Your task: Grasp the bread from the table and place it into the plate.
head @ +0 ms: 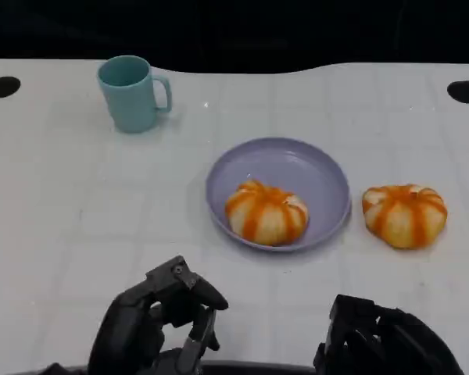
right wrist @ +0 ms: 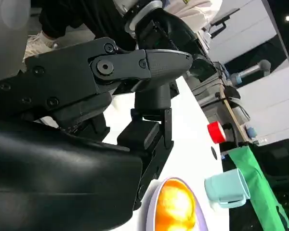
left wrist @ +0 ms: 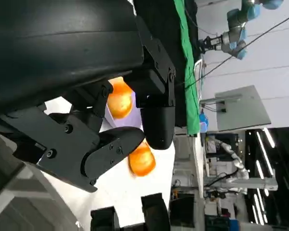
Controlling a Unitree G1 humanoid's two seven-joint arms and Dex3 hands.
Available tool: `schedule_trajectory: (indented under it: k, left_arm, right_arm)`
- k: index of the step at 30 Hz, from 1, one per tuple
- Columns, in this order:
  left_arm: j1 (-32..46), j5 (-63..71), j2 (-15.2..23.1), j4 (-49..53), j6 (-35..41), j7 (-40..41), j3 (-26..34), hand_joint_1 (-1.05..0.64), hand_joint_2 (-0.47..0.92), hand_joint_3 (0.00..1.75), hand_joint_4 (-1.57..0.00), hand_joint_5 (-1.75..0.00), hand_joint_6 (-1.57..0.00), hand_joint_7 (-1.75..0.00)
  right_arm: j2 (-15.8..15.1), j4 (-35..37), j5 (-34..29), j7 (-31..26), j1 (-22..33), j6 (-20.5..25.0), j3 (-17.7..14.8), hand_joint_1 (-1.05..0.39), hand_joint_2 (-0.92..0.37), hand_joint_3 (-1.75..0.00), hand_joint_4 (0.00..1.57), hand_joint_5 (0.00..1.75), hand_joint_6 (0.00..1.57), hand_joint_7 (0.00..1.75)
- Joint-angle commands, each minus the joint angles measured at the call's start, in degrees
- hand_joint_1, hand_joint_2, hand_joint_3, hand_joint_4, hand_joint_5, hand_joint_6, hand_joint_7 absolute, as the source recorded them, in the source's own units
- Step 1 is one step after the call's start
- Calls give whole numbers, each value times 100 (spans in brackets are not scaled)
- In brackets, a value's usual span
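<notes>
Risk: with both your left hand (head: 160, 324) and right hand (head: 383, 340) empty, fingers loosely curled, reaching mid-right for the round orange-striped bread roll (head: 405, 215) may nudge the lavender plastic plate (head: 316, 168).

Glossy orange-striped bread (head: 266, 212) on smooth matt lilac plate (head: 328, 176), matt teal plastic-looking mug (head: 130, 93), smooth white table (head: 78, 203), black plastic hands.

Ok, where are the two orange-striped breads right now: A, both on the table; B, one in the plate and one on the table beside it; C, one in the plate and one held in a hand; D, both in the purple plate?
B: one bread lies in the purple plate, and the other bread sits on the table beside the plate, apart from both hands.
</notes>
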Motion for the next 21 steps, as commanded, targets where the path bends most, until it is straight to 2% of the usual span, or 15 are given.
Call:
schedule_trajectory:
  k: [1,7,21]
  left_arm:
    - [75,-447,31,61,262,-538,173,-25,66,94,-78,-175,-60,-159]
    - [7,-585,-33,149,365,-928,347,-25,63,99,-79,-175,-58,-165]
    - [-30,-573,-189,206,506,-1222,521,-23,61,105,-78,-175,-61,-159]
  right_arm:
    - [-130,25,39,46,5,-52,-130,-68,-92,-29,86,157,78,134]
    - [-146,123,16,89,-20,-137,-188,-68,-92,-29,85,157,77,134]
    - [-133,155,32,137,-57,-163,-275,-69,-92,-27,86,157,77,133]
